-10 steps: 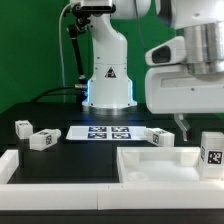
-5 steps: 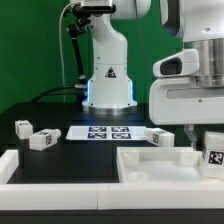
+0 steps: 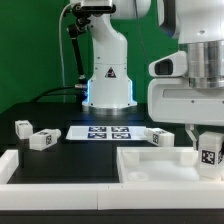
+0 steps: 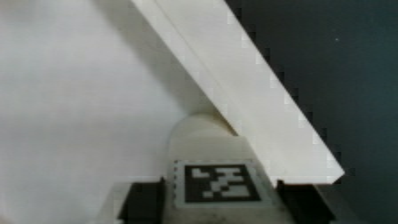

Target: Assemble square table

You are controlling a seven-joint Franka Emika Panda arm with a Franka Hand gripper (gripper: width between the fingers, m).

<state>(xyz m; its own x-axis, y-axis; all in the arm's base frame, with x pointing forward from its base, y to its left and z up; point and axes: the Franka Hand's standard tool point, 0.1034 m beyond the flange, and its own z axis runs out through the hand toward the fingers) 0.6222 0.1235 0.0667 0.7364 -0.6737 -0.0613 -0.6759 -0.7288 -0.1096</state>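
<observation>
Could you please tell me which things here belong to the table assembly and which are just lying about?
For the job: tabletop; far-left leg; second leg; middle leg; gripped leg.
Just lying about: marker board; long white rail.

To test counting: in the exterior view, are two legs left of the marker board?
Yes: far leg and near leg lie left of the marker board.

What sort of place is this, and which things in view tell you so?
Probably a robotics lab bench: a white robot arm stands on a black table, the marker board lies in front of it, and a white leg carries a printed tag.
</observation>
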